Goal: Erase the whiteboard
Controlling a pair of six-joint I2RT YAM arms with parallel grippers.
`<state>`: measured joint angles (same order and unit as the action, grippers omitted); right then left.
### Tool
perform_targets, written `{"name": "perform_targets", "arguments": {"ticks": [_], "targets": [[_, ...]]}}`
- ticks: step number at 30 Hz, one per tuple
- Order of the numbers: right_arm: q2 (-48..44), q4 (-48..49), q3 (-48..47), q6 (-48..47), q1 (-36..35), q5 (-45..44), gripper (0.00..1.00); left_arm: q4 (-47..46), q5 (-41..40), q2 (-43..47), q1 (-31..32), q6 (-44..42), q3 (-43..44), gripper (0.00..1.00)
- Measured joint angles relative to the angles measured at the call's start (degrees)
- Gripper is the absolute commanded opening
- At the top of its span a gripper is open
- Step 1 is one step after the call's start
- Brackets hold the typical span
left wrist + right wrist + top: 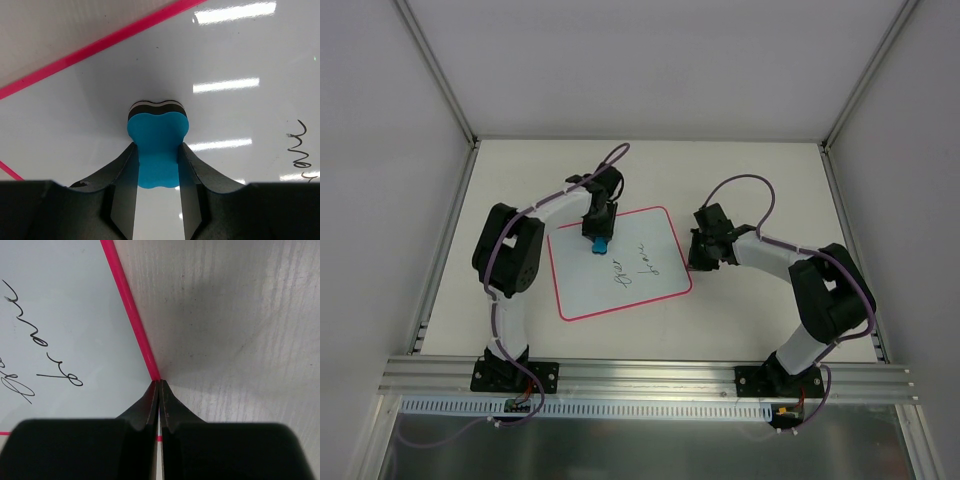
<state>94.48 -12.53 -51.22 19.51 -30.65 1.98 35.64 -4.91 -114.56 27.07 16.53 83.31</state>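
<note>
The whiteboard [582,288] lies flat on the table, white with a red-pink border and dark handwriting [632,266] near its middle. My left gripper [599,236] is shut on a small blue eraser [600,243] over the board's far left part. In the left wrist view the eraser [157,132] sits between my fingers, its dark felt face at the board [240,55]. My right gripper [697,262] is shut, its tips [159,383] at the red border [131,310] on the board's right edge. Writing [55,365] shows left of it.
The pale table [760,190] is walled by white panels at the back and sides. A metal rail [650,378] runs along the near edge by the arm bases. Bare tabletop [230,320] lies right of the board.
</note>
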Motion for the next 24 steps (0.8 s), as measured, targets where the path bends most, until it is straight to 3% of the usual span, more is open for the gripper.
{"name": "perform_targets", "arguments": {"ticks": [6, 16, 24], "targets": [[0.0, 0.0, 0.0, 0.0, 0.0, 0.0, 0.00, -0.3, 0.0, 1.1, 2.7, -0.5, -1.7, 0.00], [0.2, -0.1, -0.2, 0.0, 0.0, 0.1, 0.00, -0.2, 3.2, 4.0, 17.0, 4.5, -6.0, 0.00], [0.2, 0.2, -0.2, 0.0, 0.0, 0.3, 0.00, -0.4, 2.1, 6.8, 12.5, 7.1, -9.7, 0.00]]}}
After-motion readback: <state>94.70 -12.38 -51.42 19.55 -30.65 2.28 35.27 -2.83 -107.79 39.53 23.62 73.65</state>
